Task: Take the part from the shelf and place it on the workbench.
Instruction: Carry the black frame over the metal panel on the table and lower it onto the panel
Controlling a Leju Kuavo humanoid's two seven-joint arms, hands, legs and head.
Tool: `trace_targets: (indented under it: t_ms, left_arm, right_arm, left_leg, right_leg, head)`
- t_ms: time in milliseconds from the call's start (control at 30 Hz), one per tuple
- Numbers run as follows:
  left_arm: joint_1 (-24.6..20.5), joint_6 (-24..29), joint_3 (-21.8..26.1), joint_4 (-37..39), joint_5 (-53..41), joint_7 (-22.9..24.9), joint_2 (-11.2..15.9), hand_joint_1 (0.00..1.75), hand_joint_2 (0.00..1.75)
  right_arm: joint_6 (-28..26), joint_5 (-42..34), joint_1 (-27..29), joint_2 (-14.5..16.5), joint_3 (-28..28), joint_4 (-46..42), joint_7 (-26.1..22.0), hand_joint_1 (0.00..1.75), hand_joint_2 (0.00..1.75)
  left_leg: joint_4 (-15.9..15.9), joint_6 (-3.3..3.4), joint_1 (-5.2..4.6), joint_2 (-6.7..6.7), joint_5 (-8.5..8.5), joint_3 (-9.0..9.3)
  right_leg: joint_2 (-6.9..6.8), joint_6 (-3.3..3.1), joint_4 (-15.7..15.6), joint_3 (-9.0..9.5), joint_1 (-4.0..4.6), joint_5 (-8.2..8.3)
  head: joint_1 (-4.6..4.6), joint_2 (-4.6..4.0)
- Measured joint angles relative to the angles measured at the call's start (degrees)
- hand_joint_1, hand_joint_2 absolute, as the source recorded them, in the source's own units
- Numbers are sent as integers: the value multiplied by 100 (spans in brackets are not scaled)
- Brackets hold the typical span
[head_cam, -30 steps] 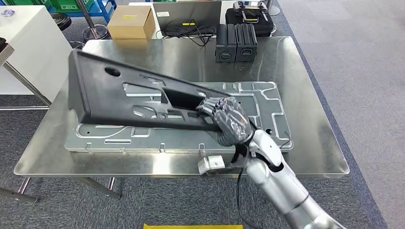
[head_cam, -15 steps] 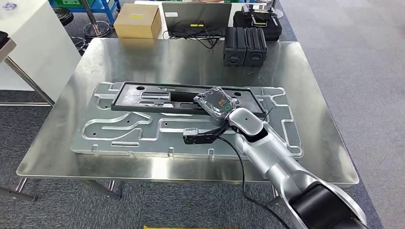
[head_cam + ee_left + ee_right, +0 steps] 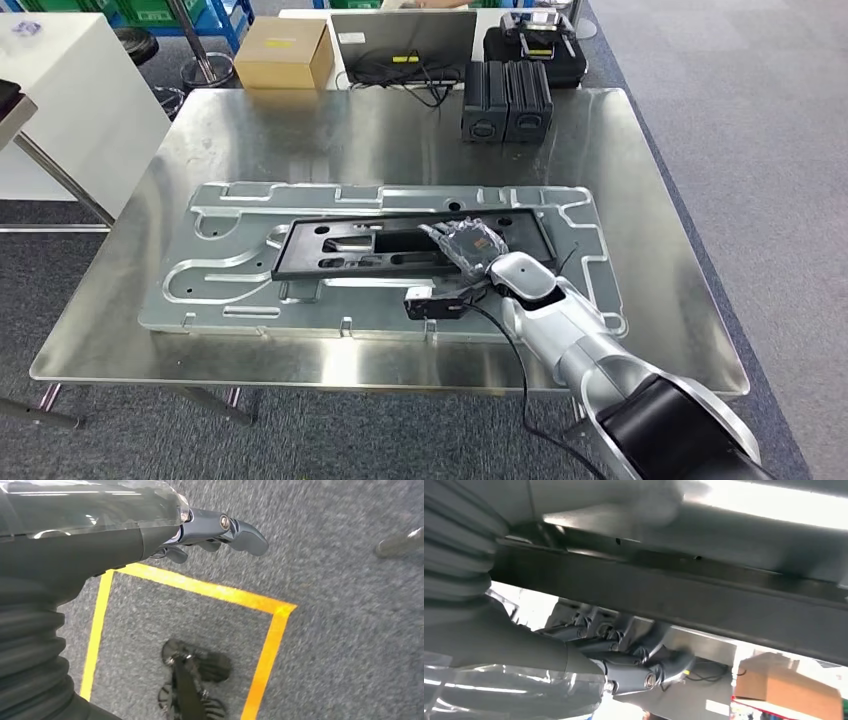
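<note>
Part [image 3: 400, 247] flat on fixture plate [image 3: 230, 290] | right hand [image 3: 468, 243] releasing it

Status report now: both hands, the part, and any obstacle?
Right hand is releasing black part. Part lies flat on grey fixture plate on workbench. Left hand hangs open over floor. Nothing in the way.

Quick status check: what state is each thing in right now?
Black part: lying flat on the grey metal plate.
Right hand: on the part's right end, fingers open.
Left hand: hanging over the floor, holding nothing.
Laptop: open.
</note>
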Motion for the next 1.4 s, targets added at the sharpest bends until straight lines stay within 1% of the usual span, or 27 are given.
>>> trace_targets:
  t_ms: [67,100,133,167,233,300,400,467,500,567,600,633,667,700,767,833,933,967,1000,1100,1133,1167,1200,1233,1300,1333,1400]
  left_arm:
    - [5,33,36,0,17,-26,-3,0,0]
    - [10,48,56,0,17,-30,-5,0,0]
    - [16,65,72,0,17,-31,-8,0,0]
    - [20,82,84,0,16,-30,-9,0,0]
    - [18,110,101,0,7,-29,-7,0,0]
    - [11,114,120,0,-14,-29,-8,0,0]
    - [19,105,144,0,-59,-34,-14,0,0]
    - [21,81,180,0,-98,-42,-18,0,0]
    - [19,64,202,0,-115,-45,-20,0,0]
    - [18,33,237,0,-144,-46,-20,0,0]
    - [20,22,252,0,-156,-45,-20,0,0]
    - [25,11,268,0,-169,-44,-20,0,0]
    - [30,0,288,0,-179,-42,-20,0,0]
    - [35,-16,311,0,-184,-38,-20,0,0]
    - [42,-63,360,0,-184,-30,-29,0,0]
    - [53,-111,416,0,-154,-42,-41,0,0]
    - [89,-147,533,0,-82,-111,-57,0,0]
    - [103,-151,574,0,-63,-130,-70,0,0]
    - [114,-154,611,0,-48,-138,-81,0,0]
    - [134,-161,732,0,-16,-143,-105,0,0]
    - [141,-169,770,0,-12,-144,-113,0,0]
    - [151,-180,806,0,-15,-144,-123,0,0]
    - [161,-190,834,0,-21,-146,-132,0,0]
    - [167,-198,856,0,-28,-151,-137,0,0]
    - [147,-210,903,0,-48,-166,-143,0,0]
    - [135,-218,925,0,-62,-176,-144,0,0]
    - [127,-242,958,0,-101,-195,-147,0,0]
  right_arm:
    - [-148,-5,20,23,-1,77,-27,0,0]
    - [-242,-17,35,31,-2,104,-49,0,0]
    - [-377,-49,48,38,-7,120,-86,0,0]
    - [-524,-102,58,46,-17,127,-142,0,0]
    - [-856,-321,75,68,-76,92,-386,0,0]
    - [-1093,-713,102,96,-203,-31,-809,0,0]
    - [-1075,-1547,280,117,-468,-477,-1548,0,0]
    - [-844,-2311,534,96,-690,-1089,-2004,0,0]
    - [-701,-2723,686,72,-795,-1449,-2197,0,0]
    - [-427,-3505,1021,-10,-968,-2216,-2481,0,0]
    - [-328,-3866,1200,-66,-1035,-2596,-2566,0,0]
    - [-265,-4224,1380,-133,-1106,-2996,-2618,0,0]
    - [-234,-4552,1545,-205,-1181,-3376,-2644,0,0]
    - [-244,-4832,1696,-280,-1269,-3739,-2660,0,0]
    - [-398,-5172,1985,-427,-1493,-4464,-2676,0,0]
    - [-750,-5215,2350,-558,-1789,-5193,-2685,0,0]
    - [-1199,-5078,2998,-756,-2325,-6111,-2688,0,0]
    - [-1270,-5047,3202,-830,-2537,-6373,-2689,0,0]
    - [-1313,-5019,3399,-890,-2738,-6583,-2689,0,0]
    - [-1422,-4881,4116,-1069,-3432,-7092,-2689,0,0]
    - [-1446,-4839,4399,-1117,-3692,-7245,-2689,0,0]
    - [-1458,-4817,4666,-1154,-3958,-7398,-2689,0,0]
    - [-1457,-4817,4894,-1177,-4181,-7525,-2689,0,0]
    - [-1457,-4822,5090,-1192,-4380,-7639,-2689,0,0]
    - [-1456,-4786,5459,-1215,-4712,-7836,-2689,0,0]
    - [-1443,-4726,5642,-1220,-4850,-7914,-2689,0,0]
    - [-1364,-4509,5963,-1198,-5071,-7990,-2689,0,0]
  left_leg:
    - [809,-56,18,9,-353,-383]
    - [1094,-76,27,10,-433,-528]
    - [1136,-88,36,13,-385,-558]
    - [938,-93,47,16,-235,-475]
    - [119,-87,68,27,163,-91]
    - [-441,-27,55,28,359,169]
    - [-529,98,37,16,387,198]
    - [-561,181,51,16,417,206]
    - [-576,216,58,17,428,208]
    - [-577,254,48,17,428,203]
    - [-576,260,43,13,426,204]
    - [-575,264,40,6,423,206]
    - [-573,266,36,-3,420,211]
    - [-572,262,30,-13,416,218]
    - [-560,239,7,-24,398,231]
    - [-549,196,-15,-29,375,235]
    - [-537,109,-11,-24,332,251]
    - [-456,80,-5,-10,258,227]
    - [-266,55,0,5,123,157]
    - [794,-5,23,25,-475,-268]
    - [1014,-20,26,25,-559,-343]
    - [1012,-28,30,26,-520,-312]
    - [794,-28,33,26,-384,-174]
    - [410,-14,37,24,-193,51]
    - [-314,47,22,16,50,454]
    - [-510,81,11,11,95,551]
    - [-588,150,-5,8,120,555]
  right_leg:
    - [-6,-14,0,5,1,-4]
    - [-5,-15,2,5,2,-5]
    - [-3,-14,6,6,1,-7]
    - [1,-9,11,9,0,-11]
    - [9,18,34,11,1,-27]
    - [20,70,64,-4,23,-37]
    - [22,162,63,-13,37,-32]
    - [20,221,240,-81,24,-177]
    - [19,243,495,-191,17,-340]
    - [18,267,1263,-535,7,-728]
    - [18,273,1592,-688,5,-845]
    - [18,272,1743,-759,4,-856]
    - [17,263,1667,-723,3,-761]
    - [17,242,1364,-574,5,-580]
    - [9,178,530,-154,25,-230]
    - [-2,140,91,60,50,-115]
    - [-8,92,22,95,43,-115]
    - [-14,65,0,114,29,-110]
    - [-20,42,-21,131,12,-105]
    - [-63,13,-22,146,11,-99]
    - [-79,12,-19,144,12,-96]
    - [-86,14,-14,138,13,-98]
    - [-86,17,-8,132,12,-98]
    - [-76,24,3,127,11,-98]
    - [-60,68,26,118,30,-94]
    - [-57,100,34,113,36,-85]
    - [-56,179,32,100,36,-43]
  head:
    - [-1,0]
    - [-1,0]
    - [-1,0]
    - [-1,0]
    - [-1,0]
    - [0,0]
    - [1,0]
    - [2,0]
    - [2,0]
    - [2,0]
    - [2,0]
    - [2,0]
    - [2,0]
    - [2,0]
    - [2,0]
    - [1,0]
    - [0,0]
    - [0,0]
    - [0,0]
    - [1,0]
    - [2,0]
    - [2,0]
    - [1,0]
    - [1,0]
    - [0,0]
    - [1,0]
    - [2,0]
